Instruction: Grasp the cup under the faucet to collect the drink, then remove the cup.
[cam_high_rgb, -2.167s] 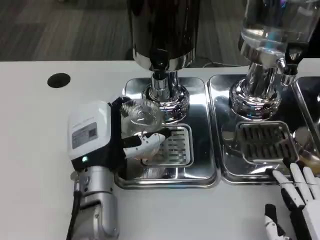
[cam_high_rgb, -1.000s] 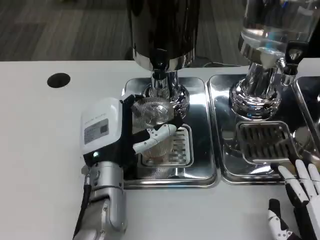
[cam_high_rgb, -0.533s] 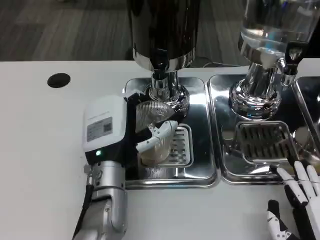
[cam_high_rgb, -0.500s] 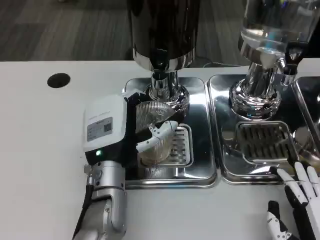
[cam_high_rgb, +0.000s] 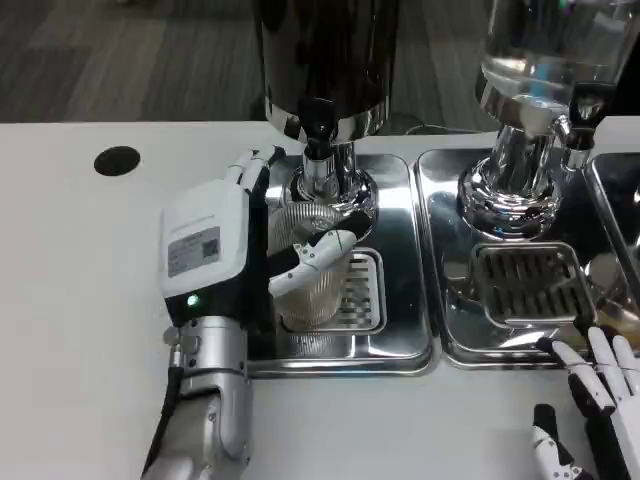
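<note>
Cup (cam_high_rgb: 312, 270): stands upright on the drip tray (cam_high_rgb: 400, 340), right under the faucet (cam_high_rgb: 318, 125).
Left hand (cam_high_rgb: 215, 250): opening beside the cup, letting go of it.
Right hand (cam_high_rgb: 595, 410): fingers spread, nothing held, well apart from the cup.
Nearer hand: the left.

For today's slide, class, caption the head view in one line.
Left hand lets go of the clear cup on the drip tray under the dark dispenser's faucet.

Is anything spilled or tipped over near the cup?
Nothing stands out. The clear cup stands upright on the drip grate under the dark dispenser's faucet, with the left hand opening beside it. No puddles show on the metal tray. The right hand rests at the table's edge.
</note>
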